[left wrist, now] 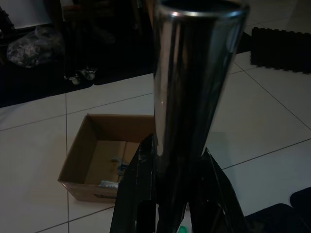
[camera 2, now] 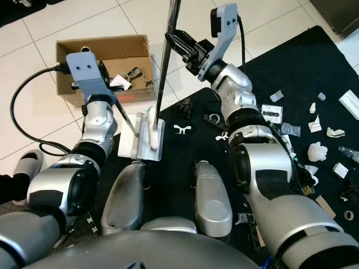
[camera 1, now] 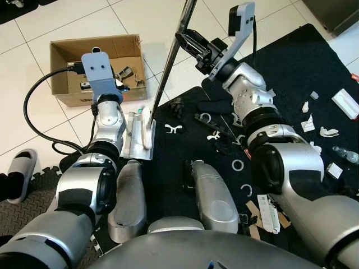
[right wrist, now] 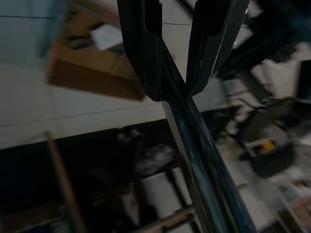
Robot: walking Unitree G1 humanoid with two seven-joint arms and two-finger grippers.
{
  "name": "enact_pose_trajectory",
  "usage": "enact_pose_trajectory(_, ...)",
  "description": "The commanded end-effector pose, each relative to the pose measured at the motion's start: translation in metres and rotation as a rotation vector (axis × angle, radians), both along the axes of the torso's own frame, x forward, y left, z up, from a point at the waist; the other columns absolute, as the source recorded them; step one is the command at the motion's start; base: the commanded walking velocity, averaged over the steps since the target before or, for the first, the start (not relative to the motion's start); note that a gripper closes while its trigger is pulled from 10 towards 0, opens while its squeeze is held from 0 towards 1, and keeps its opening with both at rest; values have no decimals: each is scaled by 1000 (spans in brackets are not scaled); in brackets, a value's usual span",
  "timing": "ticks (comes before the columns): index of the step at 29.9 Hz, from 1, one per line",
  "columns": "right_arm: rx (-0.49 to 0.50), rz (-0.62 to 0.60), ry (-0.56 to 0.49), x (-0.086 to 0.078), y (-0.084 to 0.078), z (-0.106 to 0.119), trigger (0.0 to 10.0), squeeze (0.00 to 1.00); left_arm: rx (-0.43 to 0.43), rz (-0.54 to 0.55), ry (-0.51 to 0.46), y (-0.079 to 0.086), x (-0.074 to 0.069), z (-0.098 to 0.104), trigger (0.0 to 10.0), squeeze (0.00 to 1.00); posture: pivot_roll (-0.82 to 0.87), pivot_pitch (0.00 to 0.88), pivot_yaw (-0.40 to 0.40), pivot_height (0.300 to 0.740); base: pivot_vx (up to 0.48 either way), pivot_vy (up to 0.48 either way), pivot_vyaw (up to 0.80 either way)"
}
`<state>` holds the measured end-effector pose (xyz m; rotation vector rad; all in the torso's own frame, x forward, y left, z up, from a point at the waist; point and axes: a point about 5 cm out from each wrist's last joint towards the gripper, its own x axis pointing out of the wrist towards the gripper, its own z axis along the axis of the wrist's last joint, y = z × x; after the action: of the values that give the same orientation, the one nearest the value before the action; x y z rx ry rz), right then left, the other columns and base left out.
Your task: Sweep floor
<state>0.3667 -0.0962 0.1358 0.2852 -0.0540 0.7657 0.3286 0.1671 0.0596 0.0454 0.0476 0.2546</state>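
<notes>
So there's a big black mat (camera 1: 314,61) spread over the white tile floor (camera 1: 50,17), and it's covered in scattered litter (camera 1: 328,132): white plastic bits, rings, scraps of packaging. None of the print on those scraps is sharp enough to read.

Off the mat's corner on the tiles sits an open cardboard box (camera 1: 67,53) with some junk already in it. There's a strip of colored print on its front wall, but it can't be read.

The broom's long metal handle (camera 1: 171,56) runs up at a slant from near the mat's edge, and the right gripper (camera 1: 188,43) has its two black fingers pinched tight on it well above the floor. The right wrist view shows the fingers squeezing the shaft from both sides.

The left gripper (left wrist: 170,194) is clamped around a shiny chrome tube (left wrist: 194,82); it leads down to a ribbed metal dustpan (camera 2: 141,144) sitting right at the mat's border, with a pale brush head (camera 2: 152,131) lying on it.

A grey slipper (camera 1: 22,171) sits by a foam tile on the robot's left.
</notes>
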Motion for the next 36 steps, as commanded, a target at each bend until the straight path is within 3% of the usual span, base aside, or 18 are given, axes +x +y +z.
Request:
enact_pose_trajectory(1, -78, -52, -42, -2, -4, -3, 10000, 0, -9, 20, 142, 5, -17, -28, 10000, 0, -35, 152, -49, 740, 0, 0, 0)
enact_pose_trajectory(8, -124, -132, -79, 1, -15, 0, 10000, 0, -7, 19, 142, 5, -17, -28, 10000, 0, -39, 153, -45, 740, 0, 0, 0)
enact_pose_trajectory(16, -203, -140, -136, 1, -21, 4, 10000, 0, -10, 12, 140, 3, -16, -27, 10000, 0, -42, 154, -41, 740, 0, 0, 0)
enact_pose_trajectory(22, -380, -160, -223, 1, -27, 5, 10000, 0, -8, 11, 142, 3, -16, -28, 10000, 0, -44, 155, -40, 740, 0, 0, 0)
enact_pose_trajectory(29, -448, -144, -212, -3, -24, -6, 10000, 0, -9, 12, 142, 3, -16, -28, 10000, 0, -44, 154, -43, 740, 0, 0, 0)
enact_pose_trajectory(31, -495, -139, -159, -8, -24, -23, 10000, 0, -9, 11, 142, 3, -16, -28, 10000, 0, -44, 154, -43, 740, 0, 0, 0)
enact_pose_trajectory(36, -521, -154, -111, -12, -25, -35, 10000, 0, -8, 11, 142, 3, -16, -28, 10000, 0, -39, 152, -42, 740, 0, 0, 0)
